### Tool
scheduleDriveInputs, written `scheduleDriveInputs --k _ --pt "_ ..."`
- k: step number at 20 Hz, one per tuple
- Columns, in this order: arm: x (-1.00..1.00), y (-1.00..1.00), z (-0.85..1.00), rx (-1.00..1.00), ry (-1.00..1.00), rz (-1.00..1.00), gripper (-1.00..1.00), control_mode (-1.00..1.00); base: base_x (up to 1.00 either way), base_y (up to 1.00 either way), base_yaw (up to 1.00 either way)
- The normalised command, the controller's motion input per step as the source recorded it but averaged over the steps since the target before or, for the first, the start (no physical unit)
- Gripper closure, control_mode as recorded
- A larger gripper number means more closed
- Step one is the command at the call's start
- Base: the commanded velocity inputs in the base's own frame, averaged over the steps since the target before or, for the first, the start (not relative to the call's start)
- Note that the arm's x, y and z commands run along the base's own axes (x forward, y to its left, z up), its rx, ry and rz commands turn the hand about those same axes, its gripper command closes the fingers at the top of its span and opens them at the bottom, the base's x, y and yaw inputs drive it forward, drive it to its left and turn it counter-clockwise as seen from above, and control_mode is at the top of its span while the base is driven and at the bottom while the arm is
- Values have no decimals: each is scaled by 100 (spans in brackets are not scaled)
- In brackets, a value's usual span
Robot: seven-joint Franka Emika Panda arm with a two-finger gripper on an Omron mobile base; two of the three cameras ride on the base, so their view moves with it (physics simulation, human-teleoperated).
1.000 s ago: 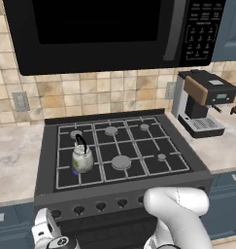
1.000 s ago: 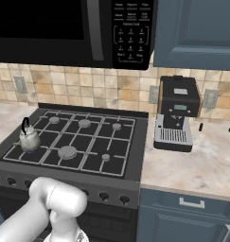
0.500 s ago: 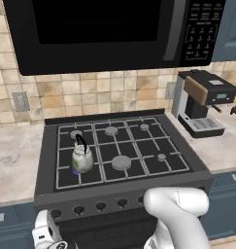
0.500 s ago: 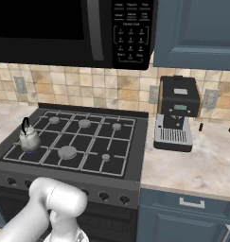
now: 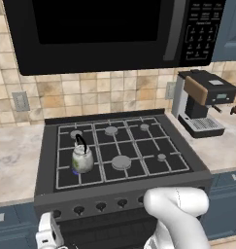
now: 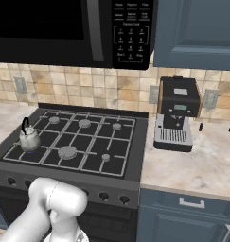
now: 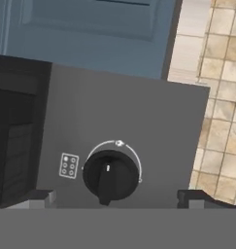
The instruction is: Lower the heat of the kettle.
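The kettle (image 5: pixel 82 158) stood on the stove's (image 5: pixel 46 185) front-left burner, while the claw (image 7: pixel 117 202) faced a black knob (image 7: pixel 110 175) on the front panel — fingertips (image 7: pixel 197 198) apparently spread wide — gripping nothing.

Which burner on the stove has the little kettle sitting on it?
The front left burner. The kettle stands on it; the other burners are bare.

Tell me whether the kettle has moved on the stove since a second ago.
No. The kettle sits on the same front-left burner of the stove, no nearer the coffee machine.
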Motion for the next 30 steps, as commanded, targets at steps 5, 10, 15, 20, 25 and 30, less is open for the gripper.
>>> scheduleDriveInputs --k 5,10,15,20,25,30 --pt "15 0 0 7 0 0 -100 -100 0 0 0" --pt "11 0 -8 5 0 0 -100 -100 0 0 0" --pt "9 0 -12 5 0 0 -100 -100 0 0 0" --pt "14 0 -11 3 0 0 -100 -100 0 0 0" --pt "14 0 -5 3 0 0 -100 -100 0 0 0" --pt "11 0 -5 3 0 0 -100 -100 0 0 0"
